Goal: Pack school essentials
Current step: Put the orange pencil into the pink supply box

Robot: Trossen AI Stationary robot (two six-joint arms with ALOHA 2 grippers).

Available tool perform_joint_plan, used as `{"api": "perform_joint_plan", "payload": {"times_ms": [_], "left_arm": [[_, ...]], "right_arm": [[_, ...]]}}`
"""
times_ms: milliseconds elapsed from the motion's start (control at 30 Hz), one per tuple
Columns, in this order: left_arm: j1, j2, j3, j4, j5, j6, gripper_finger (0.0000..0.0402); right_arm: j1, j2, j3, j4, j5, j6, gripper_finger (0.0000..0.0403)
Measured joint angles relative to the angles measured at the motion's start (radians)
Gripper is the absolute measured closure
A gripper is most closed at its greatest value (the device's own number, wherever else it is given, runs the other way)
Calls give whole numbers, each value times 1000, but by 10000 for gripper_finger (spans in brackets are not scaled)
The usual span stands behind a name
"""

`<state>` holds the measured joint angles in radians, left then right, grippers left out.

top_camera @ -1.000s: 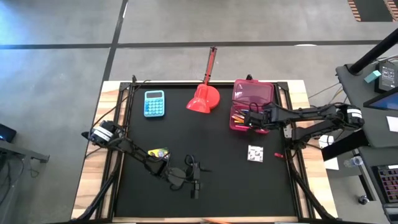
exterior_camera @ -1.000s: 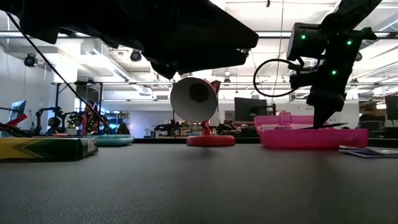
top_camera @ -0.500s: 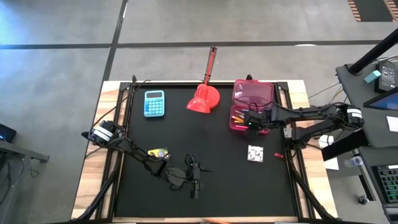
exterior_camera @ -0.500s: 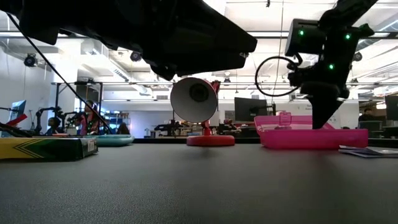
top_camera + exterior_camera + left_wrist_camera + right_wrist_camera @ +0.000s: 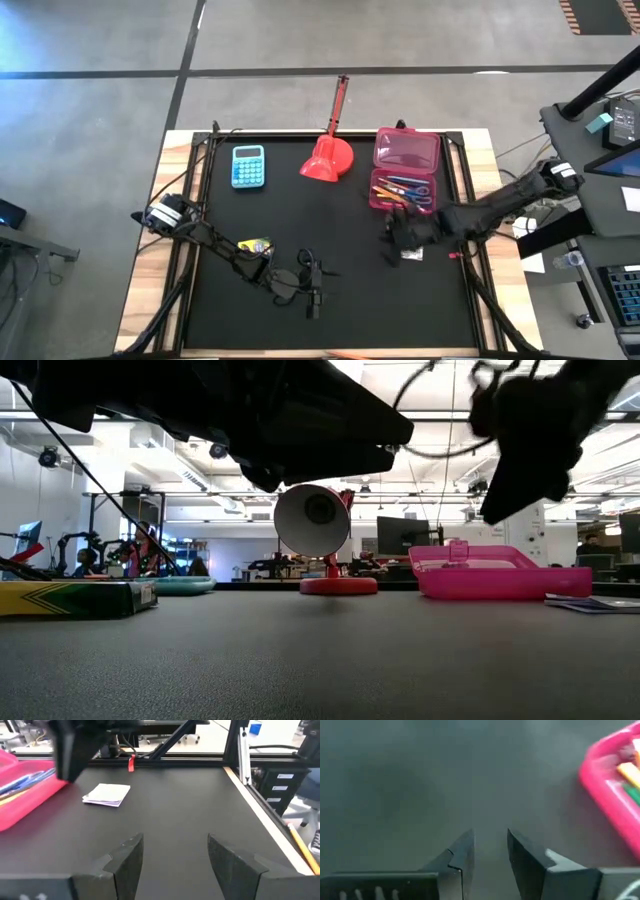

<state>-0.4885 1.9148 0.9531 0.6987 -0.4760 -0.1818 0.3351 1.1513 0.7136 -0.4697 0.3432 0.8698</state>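
Observation:
The open pink pencil case [image 5: 405, 170] sits at the table's far right and holds several pens and blue-handled scissors [image 5: 412, 193]. My right gripper [image 5: 399, 236] hovers near the case's near side, over the white speckled square [image 5: 411, 253], which it partly hides; its fingers stand narrowly open [image 5: 490, 845] and empty. The square [image 5: 106, 795] lies flat on the mat. My left gripper [image 5: 318, 288] waits open [image 5: 172, 855] near the table's near edge. The yellow-green crayon box [image 5: 255, 245] lies beside the left arm. A tiny red piece [image 5: 447, 249] lies right of the square.
A light-blue calculator [image 5: 248, 165] lies at the far left and a red desk lamp [image 5: 328, 155] at the far middle, its arm past the far edge. Bare black mat spreads across the middle. The crayon box [image 5: 75, 598] shows at the left of the low view.
My right gripper has lifted out of the pink case and swung quickly toward the near edge, ending above the white speckled square. The pens and scissors now show uncovered in the case.

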Motion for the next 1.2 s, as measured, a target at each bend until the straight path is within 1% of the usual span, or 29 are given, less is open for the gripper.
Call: {"api": "perform_joint_plan", "payload": {"times_ms": [167, 267, 367, 500, 667, 733, 900, 1000, 1100, 1200], "left_arm": [[-8, 0, 0, 0, 2, -65, 198], [-20, 0, -4, -1, 2, -101, 198], [-39, 0, -5, -1, 2, -120, 198], [-70, 0, -5, -1, 2, -143, 198], [-114, 0, -5, -1, 2, -160, 198], [-131, 0, -5, 0, 2, -179, 198], [-181, 0, -4, 0, 2, -185, 198], [-209, 0, -4, 0, 1, -204, 198], [-235, 0, -4, 0, -1, -205, 198], [-255, 0, -4, 0, -1, -205, 198]], "right_arm": [[198, 72, 0, 114, 123, 130, 298], [272, 148, 6, 188, 138, 178, 298], [320, 244, 55, 190, 152, 217, 298], [356, 375, 158, 188, 144, 219, 298], [386, 518, 329, 183, 84, 165, 295], [395, 569, 403, 155, 75, 148, 292], [410, 680, 593, 19, 75, 143, 289], [416, 741, 692, -5, 74, 137, 292], [421, 801, 785, -4, 65, 59, 297], [422, 857, 875, -7, 29, -20, 303]]}}
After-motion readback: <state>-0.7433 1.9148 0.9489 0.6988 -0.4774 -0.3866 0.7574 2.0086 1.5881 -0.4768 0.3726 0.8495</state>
